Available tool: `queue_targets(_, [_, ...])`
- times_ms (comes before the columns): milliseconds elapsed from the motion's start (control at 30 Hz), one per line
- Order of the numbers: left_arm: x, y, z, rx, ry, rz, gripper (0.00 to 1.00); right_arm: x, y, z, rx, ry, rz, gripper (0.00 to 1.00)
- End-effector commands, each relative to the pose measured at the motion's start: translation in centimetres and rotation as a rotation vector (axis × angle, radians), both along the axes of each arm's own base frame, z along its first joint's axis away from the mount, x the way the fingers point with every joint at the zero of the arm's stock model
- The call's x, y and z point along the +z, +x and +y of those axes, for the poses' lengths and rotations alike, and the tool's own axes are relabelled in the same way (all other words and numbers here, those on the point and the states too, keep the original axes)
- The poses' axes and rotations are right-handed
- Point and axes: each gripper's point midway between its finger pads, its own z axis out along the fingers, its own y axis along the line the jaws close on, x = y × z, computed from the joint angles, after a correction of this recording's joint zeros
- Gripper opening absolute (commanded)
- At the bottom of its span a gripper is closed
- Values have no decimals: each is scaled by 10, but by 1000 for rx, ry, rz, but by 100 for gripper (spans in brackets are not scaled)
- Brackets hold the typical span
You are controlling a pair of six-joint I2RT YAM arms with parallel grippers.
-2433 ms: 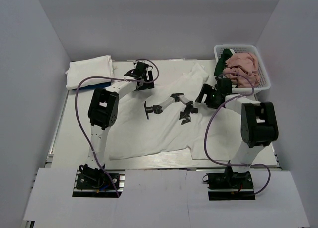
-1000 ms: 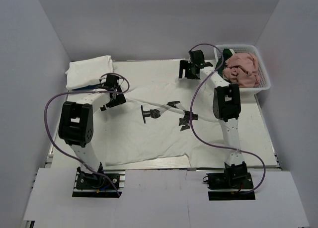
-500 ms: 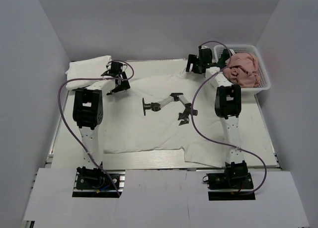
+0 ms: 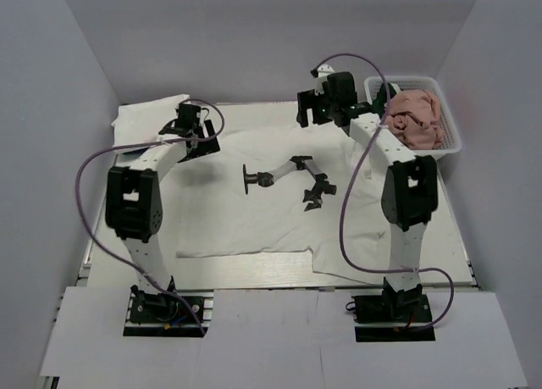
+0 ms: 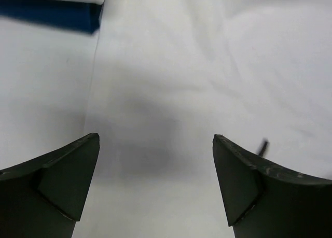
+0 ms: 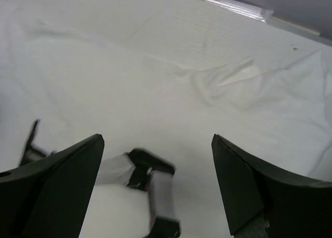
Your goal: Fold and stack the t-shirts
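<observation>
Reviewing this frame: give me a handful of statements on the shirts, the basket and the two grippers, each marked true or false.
1. The left gripper and the right gripper are both open and hold nothing. True.
2. The pink t-shirt lies spread flat on the table. False: it is bunched up in the basket.
3. The printed white t-shirt lies spread out on the table, print side up. True.
4. The folded white t-shirts sit in the far right corner. False: they sit in the far left corner, near the left gripper.
5. A dark green t-shirt is in the basket beside the pink one. True.
</observation>
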Motion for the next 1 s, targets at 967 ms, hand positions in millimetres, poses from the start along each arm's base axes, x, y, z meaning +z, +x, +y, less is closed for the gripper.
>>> queue_targets(967, [35,-213,42,402,-155,-90,100,-108,-28,-139,-711,-12,146,90])
